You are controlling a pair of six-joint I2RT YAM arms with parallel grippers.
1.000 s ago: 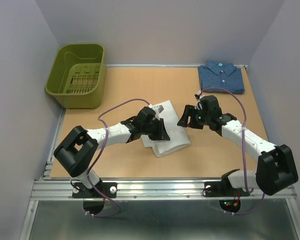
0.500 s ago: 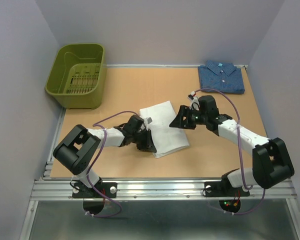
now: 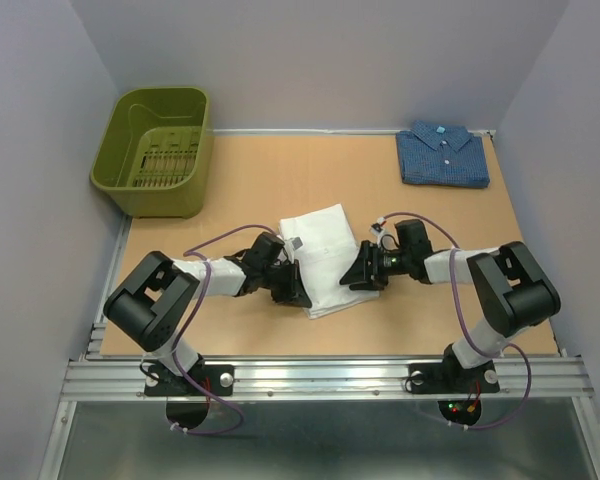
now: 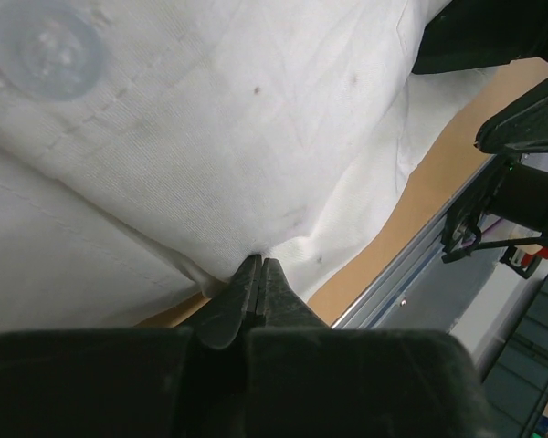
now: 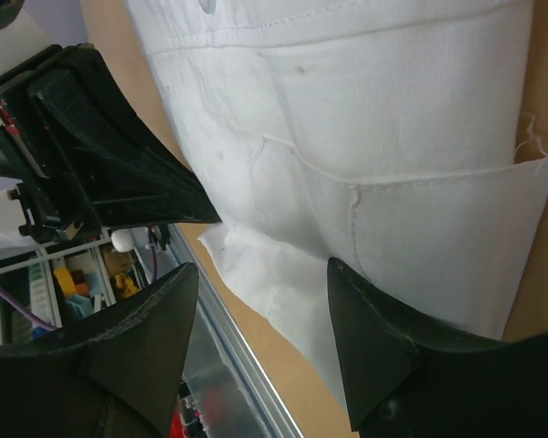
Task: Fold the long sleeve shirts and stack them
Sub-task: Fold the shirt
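Observation:
The white long sleeve shirt (image 3: 323, 250) lies folded in the middle of the table. The dark blue patterned one (image 3: 442, 155) lies folded at the back right corner. My left gripper (image 3: 298, 287) sits low at the white shirt's near left edge, and in the left wrist view its fingertips (image 4: 260, 265) are shut, pinching the cloth (image 4: 219, 137) where creases gather. My right gripper (image 3: 357, 277) rests at the shirt's near right edge. In the right wrist view it (image 5: 260, 306) stands open, its fingers straddling the white shirt (image 5: 365, 137) above the near corner.
A green plastic basket (image 3: 155, 150) stands at the back left. The metal rail (image 3: 320, 375) runs along the table's near edge, close behind both grippers. The left gripper's black body (image 5: 100, 155) shows across the shirt in the right wrist view.
My left gripper slid off the shirt's top to its near left edge and shut. My right arm swung down and inward to the shirt's near right edge, still open.

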